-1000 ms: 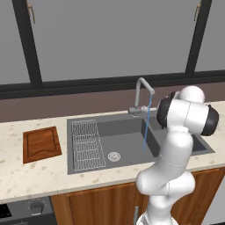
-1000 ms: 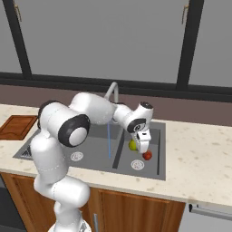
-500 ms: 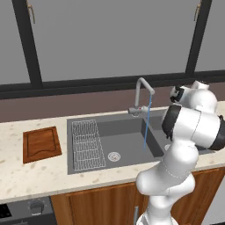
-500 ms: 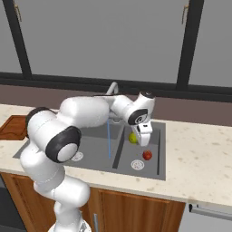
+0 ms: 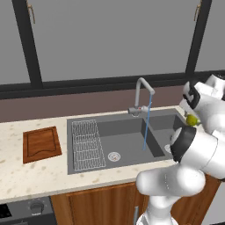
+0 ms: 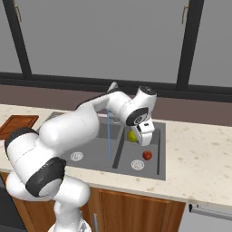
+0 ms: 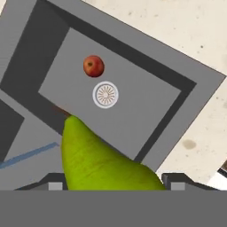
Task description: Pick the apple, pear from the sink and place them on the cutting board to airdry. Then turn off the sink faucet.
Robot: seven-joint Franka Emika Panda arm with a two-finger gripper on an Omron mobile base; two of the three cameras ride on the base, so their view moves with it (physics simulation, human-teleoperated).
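Pear (image 7: 97, 162) sits clamped in the gripper (image 6: 137, 136) above the sink (image 6: 161, 149), fingertips mostly hidden behind it; apple (image 7: 93, 66) lies beside the small compartment's drain (image 7: 105, 94).

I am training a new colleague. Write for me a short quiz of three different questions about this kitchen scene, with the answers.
1. True or false: the cutting board has fruit on it.
2. Which fruit do the gripper jaws hold: A) the apple B) the pear?
3. Fill in: water runs from the sink faucet into the ____ compartment of the sink.

Key: 1 false. 2 B, lifted above the small compartment, where the apple lies by a drain. 3 large.
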